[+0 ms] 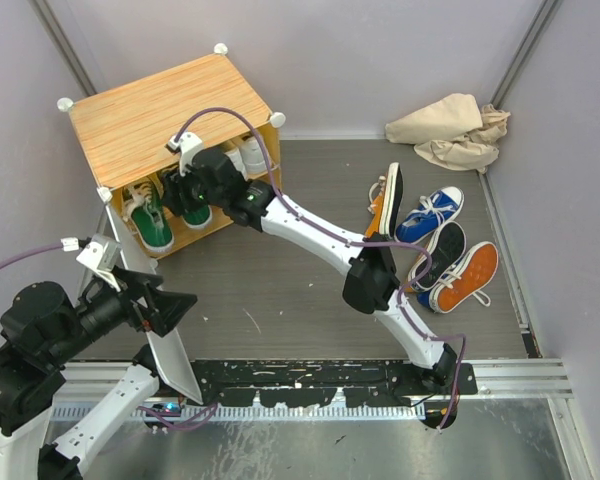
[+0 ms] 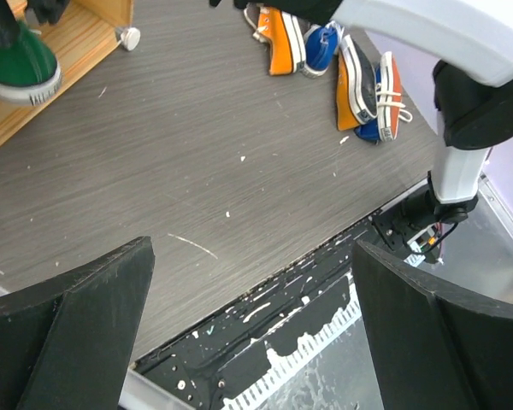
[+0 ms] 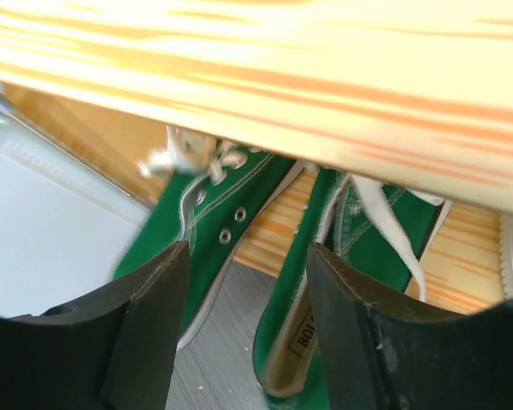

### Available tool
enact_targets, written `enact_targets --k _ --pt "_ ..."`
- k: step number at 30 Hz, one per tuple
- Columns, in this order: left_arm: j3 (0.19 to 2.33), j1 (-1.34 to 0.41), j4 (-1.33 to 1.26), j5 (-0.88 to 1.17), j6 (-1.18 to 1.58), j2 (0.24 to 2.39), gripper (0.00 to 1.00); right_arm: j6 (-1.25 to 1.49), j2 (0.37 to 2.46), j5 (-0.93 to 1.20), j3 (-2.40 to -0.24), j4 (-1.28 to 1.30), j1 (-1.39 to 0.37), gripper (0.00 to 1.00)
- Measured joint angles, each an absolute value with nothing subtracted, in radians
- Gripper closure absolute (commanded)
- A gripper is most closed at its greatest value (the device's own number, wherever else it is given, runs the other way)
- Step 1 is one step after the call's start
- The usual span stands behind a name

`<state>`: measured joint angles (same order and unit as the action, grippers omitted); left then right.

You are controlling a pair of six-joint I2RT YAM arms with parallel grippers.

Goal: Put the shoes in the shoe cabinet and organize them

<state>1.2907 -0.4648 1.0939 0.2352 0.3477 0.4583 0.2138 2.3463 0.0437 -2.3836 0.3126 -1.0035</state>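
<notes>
green shoes (image 3: 218,226) lie in the cabinet (image 3: 325,51) just beyond the right gripper (image 3: 248,273).

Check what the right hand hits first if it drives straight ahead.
Most likely the green shoes, lying just past the fingertips of the open right hand, inside the shoe cabinet; depth is hard to judge.

Pale lilac walls (image 1: 380,60), dark grey wood-grain floor (image 1: 280,290), crumpled beige cloth (image 1: 450,128) in far right corner
</notes>
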Motion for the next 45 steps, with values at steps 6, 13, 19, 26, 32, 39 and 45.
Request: enact_targets --k 6,13,19,26,32,39,45 --pt "1.279 -0.465 1.119 0.201 0.35 0.453 0.0 0.204 2.3 0.07 -2.343 0.262 -1.004 0.33" --pt "1.289 -0.465 1.135 0.153 0.349 0.447 0.0 0.167 2.141 0.088 -2.123 0.235 -1.004 0.24" --pt "1.315 -0.465 1.169 0.118 0.353 0.447 0.0 0.127 2.011 0.084 -1.956 0.236 -1.004 0.23" --pt "1.315 -0.464 1.169 0.101 0.37 0.447 0.01 0.11 1.992 0.099 -1.839 0.239 -1.004 0.24" --pt "1.315 -0.465 1.167 0.1 0.379 0.447 0.01 0.107 2.004 0.1 -1.831 0.206 -1.004 0.28" --pt "1.315 -0.465 1.168 0.097 0.379 0.445 0.0 0.103 2.071 0.083 -1.864 0.153 -1.004 0.39" --pt "1.315 -0.465 1.169 0.093 0.378 0.436 0.0 0.084 2.127 0.029 -1.911 0.146 -0.997 0.91"
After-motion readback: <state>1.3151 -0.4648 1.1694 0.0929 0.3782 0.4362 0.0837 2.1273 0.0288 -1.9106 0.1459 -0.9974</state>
